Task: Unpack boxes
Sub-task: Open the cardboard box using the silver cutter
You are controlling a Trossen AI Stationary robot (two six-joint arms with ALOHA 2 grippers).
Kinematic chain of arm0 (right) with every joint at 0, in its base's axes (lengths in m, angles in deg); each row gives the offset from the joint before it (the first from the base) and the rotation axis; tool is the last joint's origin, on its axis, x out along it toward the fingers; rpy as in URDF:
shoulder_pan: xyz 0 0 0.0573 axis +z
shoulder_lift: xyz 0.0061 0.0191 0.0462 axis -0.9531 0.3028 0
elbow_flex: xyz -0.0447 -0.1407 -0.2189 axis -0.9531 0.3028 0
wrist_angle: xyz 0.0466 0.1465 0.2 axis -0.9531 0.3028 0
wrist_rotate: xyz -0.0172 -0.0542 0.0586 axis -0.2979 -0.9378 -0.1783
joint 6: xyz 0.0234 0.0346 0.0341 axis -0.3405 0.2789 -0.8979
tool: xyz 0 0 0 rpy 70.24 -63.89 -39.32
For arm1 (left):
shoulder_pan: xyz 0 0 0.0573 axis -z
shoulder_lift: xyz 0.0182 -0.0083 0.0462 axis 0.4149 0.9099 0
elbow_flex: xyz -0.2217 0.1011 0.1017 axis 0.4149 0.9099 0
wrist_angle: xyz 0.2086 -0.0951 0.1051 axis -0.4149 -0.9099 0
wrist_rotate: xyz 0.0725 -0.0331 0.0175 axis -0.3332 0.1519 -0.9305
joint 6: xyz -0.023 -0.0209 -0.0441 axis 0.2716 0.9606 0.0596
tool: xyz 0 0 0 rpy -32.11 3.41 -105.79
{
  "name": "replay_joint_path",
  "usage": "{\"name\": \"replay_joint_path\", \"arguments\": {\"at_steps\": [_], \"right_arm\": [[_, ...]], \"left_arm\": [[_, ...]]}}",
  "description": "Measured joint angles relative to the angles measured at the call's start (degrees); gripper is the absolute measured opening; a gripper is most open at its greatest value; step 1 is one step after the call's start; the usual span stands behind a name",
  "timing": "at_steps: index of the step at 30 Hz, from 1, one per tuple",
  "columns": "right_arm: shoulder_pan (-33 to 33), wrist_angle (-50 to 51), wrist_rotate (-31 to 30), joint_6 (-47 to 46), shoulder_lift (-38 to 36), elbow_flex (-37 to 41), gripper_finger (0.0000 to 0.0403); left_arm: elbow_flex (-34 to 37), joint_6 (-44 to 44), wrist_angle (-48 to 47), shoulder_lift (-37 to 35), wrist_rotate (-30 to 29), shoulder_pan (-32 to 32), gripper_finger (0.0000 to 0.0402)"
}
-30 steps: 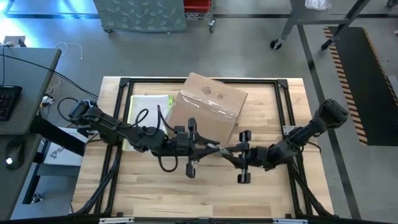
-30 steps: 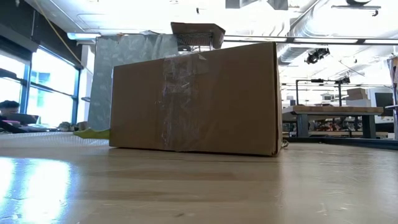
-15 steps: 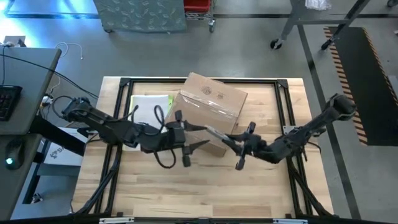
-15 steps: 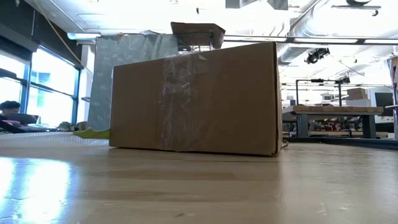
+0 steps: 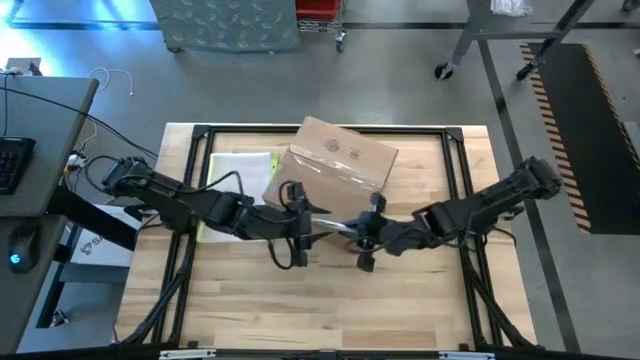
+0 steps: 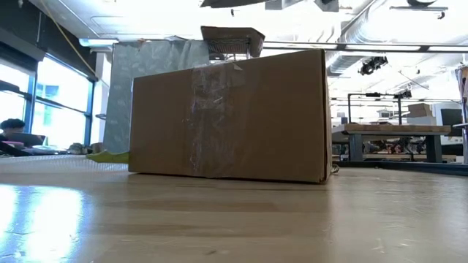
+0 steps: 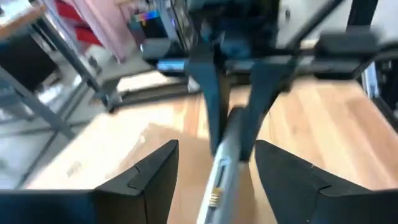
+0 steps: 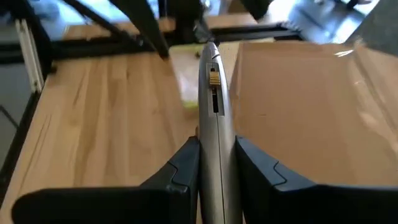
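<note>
At the far left of the wooden table [image 5: 420,300], a flat clear sleeve with a yellow edge [image 5: 240,170] lies just left of the box. The left arm reaches in from the left, and the left gripper [image 5: 298,224] hangs over the table near the box's near-left corner; in its wrist view its two dark fingers [image 7: 152,177] stand wide apart, with a slim silver utility knife [image 7: 225,163] passing between them without visible contact.

The brown cardboard carton [image 5: 335,170] sits at the far middle of the table, turned at an angle, with clear tape [image 6: 212,117] running across its top and down its near side. In the low view it rests flat on the tabletop, flaps down.

The right arm comes in from the right, and the right gripper [image 5: 368,238] sits just near of the carton's near edge, close to the left gripper. Its fingers [image 8: 186,168] are pinched narrowly on the utility knife's silver handle, whose tip points toward the left gripper alongside the carton's side.
</note>
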Motion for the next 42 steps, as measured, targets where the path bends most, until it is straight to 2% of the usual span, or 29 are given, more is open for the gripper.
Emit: {"name": "replay_joint_path", "arguments": {"at_steps": [7,9,15,21,29,37,42], "right_arm": [[-0.1,2.8,0.7,1.4,2.4,-2.6,0.0057],[-0.1,3.1,1.6,1.4,2.5,-2.6,0.0057],[-0.1,3.1,2.4,1.4,2.5,-2.6,0.0057],[-0.1,3.3,2.4,1.4,2.5,-2.5,0.0057],[-0.1,3.6,2.7,2.3,2.5,-2.5,0.0057],[-0.1,3.3,2.0,2.9,2.5,-2.5,0.0058],[-0.1,3.2,0.9,5.2,2.3,-2.5,0.0114]], "left_arm": [[0.1,3.3,-5.1,1.4,13.8,-3.2,0.0251],[0.1,3.3,-5.4,2.7,14.1,-3.6,0.0257],[0.1,0.9,-5.2,6.2,9.6,-3.5,0.0254],[0.1,0.5,-5.0,7.0,9.8,-2.7,0.0198],[0.1,1.4,-7.3,7.0,9.4,-2.8,0.0062],[0.1,1.6,-7.3,7.0,8.3,-2.7,0.0058],[2.3,5.2,-3.4,6.9,6.9,-2.6,0.0058]]}}
